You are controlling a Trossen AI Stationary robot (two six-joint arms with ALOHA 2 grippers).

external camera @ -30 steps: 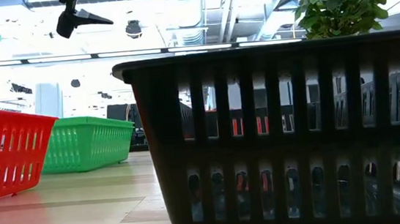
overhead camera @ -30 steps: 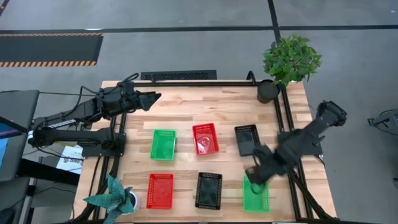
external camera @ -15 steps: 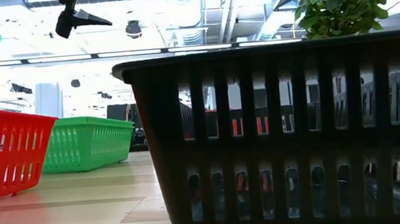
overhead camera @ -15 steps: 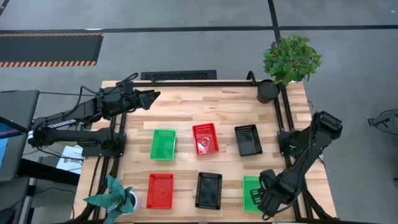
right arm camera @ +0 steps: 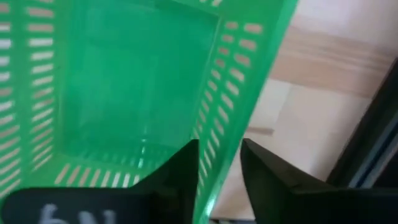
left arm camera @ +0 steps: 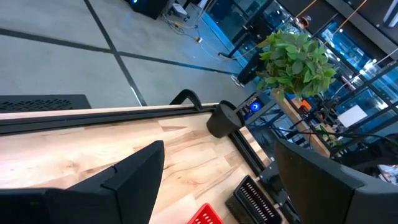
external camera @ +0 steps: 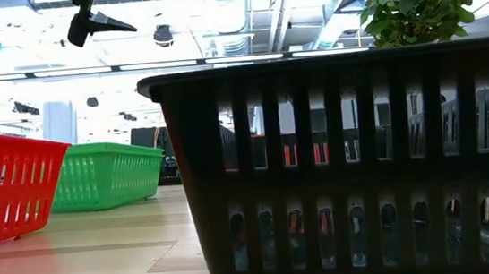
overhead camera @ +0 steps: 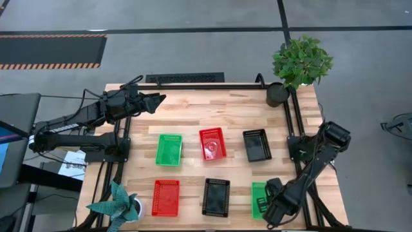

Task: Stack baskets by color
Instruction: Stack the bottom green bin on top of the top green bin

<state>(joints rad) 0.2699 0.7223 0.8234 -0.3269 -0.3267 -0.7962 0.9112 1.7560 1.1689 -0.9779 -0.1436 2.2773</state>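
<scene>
Red (overhead camera: 212,143), green (overhead camera: 168,149), black baskets (overhead camera: 256,144)

Wooden table (overhead camera: 219,109) bearing baskets (overhead camera: 169,149)

We find the bench (overhead camera: 212,116) to be pale wood in butted planks, the grain plain, the finish smooth and matt with a faint sheen in the low view. Its edge rails (overhead camera: 206,86) look like black metal, matt. The baskets are moulded plastic with slotted walls: the green basket (right arm camera: 124,81) at centre of the right wrist view is translucent and slightly glossy; the black basket (external camera: 355,162) filling the low view is opaque and semi-matt; the red basket (external camera: 7,191) at its left edge is glossy. The right gripper's fingers (right arm camera: 264,174) are matt black, apparently plastic.
</scene>
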